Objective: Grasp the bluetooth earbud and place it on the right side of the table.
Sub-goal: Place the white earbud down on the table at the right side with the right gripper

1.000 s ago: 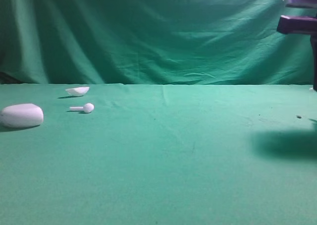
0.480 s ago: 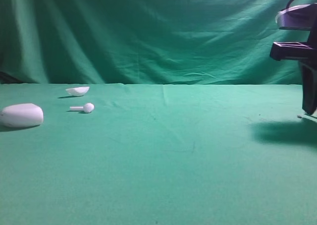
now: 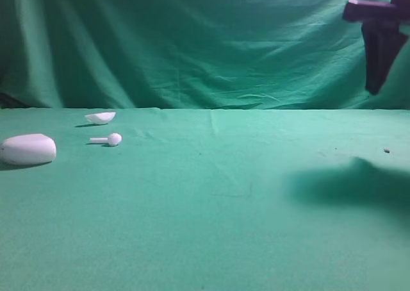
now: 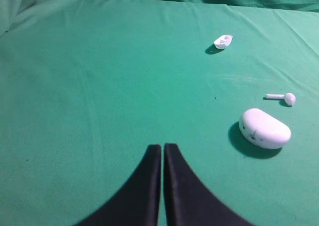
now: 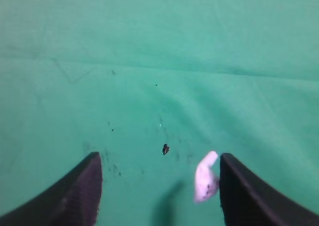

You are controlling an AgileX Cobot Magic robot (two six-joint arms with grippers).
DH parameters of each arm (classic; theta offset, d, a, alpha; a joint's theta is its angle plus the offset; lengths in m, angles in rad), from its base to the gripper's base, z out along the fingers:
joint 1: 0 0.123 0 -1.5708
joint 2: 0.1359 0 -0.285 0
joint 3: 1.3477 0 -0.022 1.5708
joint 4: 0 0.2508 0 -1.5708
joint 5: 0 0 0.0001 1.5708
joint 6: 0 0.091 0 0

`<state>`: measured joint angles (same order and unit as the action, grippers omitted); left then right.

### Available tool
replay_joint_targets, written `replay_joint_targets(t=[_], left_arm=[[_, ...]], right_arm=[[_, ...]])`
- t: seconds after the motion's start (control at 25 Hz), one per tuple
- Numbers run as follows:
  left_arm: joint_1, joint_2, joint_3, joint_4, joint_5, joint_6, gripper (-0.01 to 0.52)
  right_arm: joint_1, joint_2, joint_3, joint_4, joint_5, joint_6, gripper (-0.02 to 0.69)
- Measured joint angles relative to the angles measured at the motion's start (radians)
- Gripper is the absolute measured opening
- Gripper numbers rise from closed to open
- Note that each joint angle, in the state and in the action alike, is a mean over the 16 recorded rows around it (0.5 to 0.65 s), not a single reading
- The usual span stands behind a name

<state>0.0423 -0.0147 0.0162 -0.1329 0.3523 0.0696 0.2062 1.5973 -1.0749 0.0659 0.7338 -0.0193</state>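
The bluetooth earbud (image 5: 206, 178), small, white and blurred with a dark spot on its head, lies against the inner face of my right gripper's right-hand finger (image 5: 259, 196). Whether it clings there or is loose I cannot tell. My right gripper (image 5: 159, 156) is open wide over the green table (image 3: 224, 207). From the exterior high view this gripper (image 3: 375, 86) hangs high at the top right, and the earbud does not show there. My left gripper (image 4: 162, 146) is shut and empty, low over the cloth.
At the table's left lie a white pebble-shaped case (image 3: 27, 149) (image 4: 264, 129), another white earbud (image 3: 110, 139) (image 4: 284, 97) and a small white shell piece (image 3: 100, 117) (image 4: 223, 41). A dark speck (image 3: 386, 150) (image 5: 165, 149) sits on the cloth under the right gripper.
My right gripper has opened wide and risen from near the cloth to the top right. Its shadow on the table has spread leftward. The left-side objects have not moved.
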Motion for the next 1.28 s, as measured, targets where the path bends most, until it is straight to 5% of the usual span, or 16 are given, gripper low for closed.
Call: replay_joint_targets(t=[0.48, 1.04, 1.28], left_arm=[[0.000, 0.000, 0.000, 0.000, 0.000, 0.000, 0.000], [0.000, 0.000, 0.000, 0.000, 0.000, 0.000, 0.000], [0.000, 0.000, 0.000, 0.000, 0.000, 0.000, 0.000]], right_arm=[[0.000, 0.089, 0.000, 0.104, -0.013, -0.144, 0.424], [0.000, 0.175, -0.034, 0.066, 0.020, -0.125, 0.421], [0.000, 0.095, -0.095, 0.072, 0.136, -0.103, 0.326]])
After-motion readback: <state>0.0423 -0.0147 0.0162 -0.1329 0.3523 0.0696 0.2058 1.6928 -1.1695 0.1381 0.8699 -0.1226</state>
